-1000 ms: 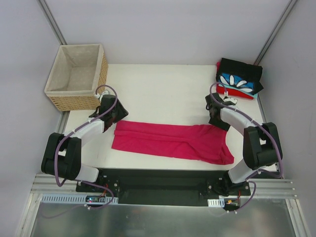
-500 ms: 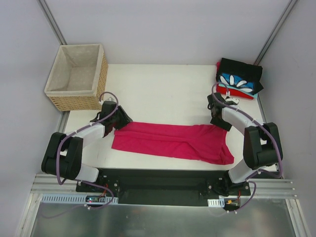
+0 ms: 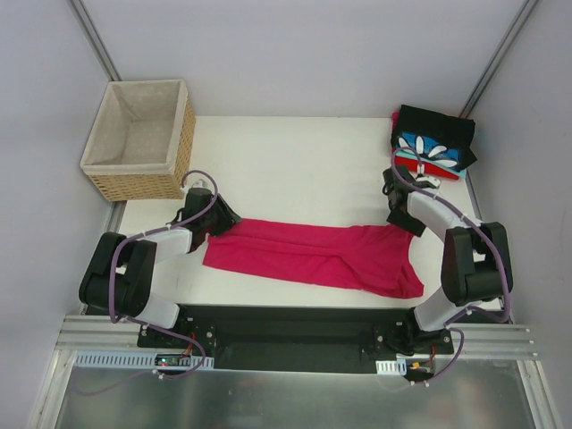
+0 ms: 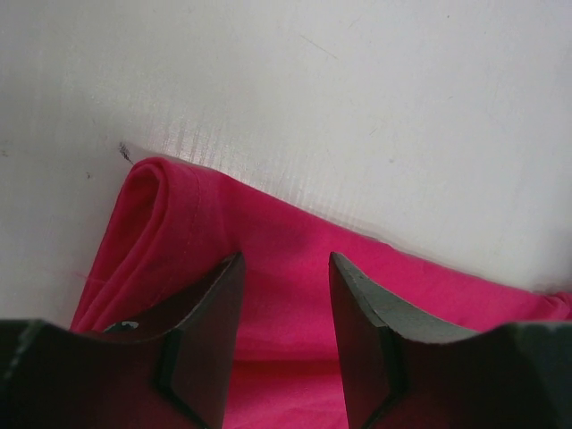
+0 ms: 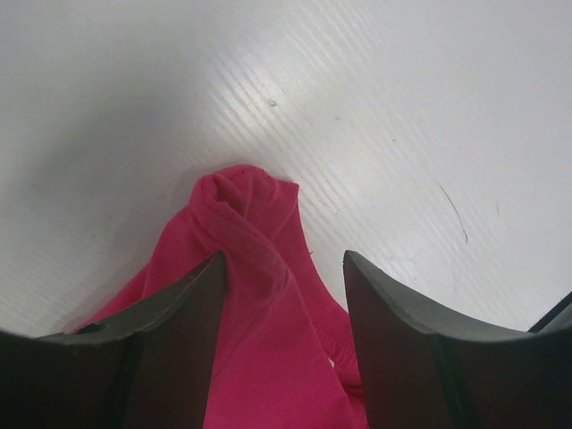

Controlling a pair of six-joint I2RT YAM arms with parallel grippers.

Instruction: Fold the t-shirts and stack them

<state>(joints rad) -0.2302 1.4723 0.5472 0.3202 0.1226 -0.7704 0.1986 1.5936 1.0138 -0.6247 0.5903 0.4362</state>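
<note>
A magenta-pink t-shirt lies folded into a long band across the near half of the table. My left gripper is low at the band's far-left corner and stands open. In the left wrist view the cloth lies under and between the fingers. My right gripper is at the far-right corner, also open. There a bunched, twisted bit of the shirt sits between the fingertips. Folded black, blue petal-print and red t-shirts are stacked at the back right.
A wicker basket with beige lining stands at the back left corner, close behind the left arm. White table stretches between the basket and the stack. Grey walls enclose the table on three sides.
My left gripper has come nearer and rightward, down onto the shirt's far-left corner. The right gripper has shifted slightly right at its corner. The shirt lies as before.
</note>
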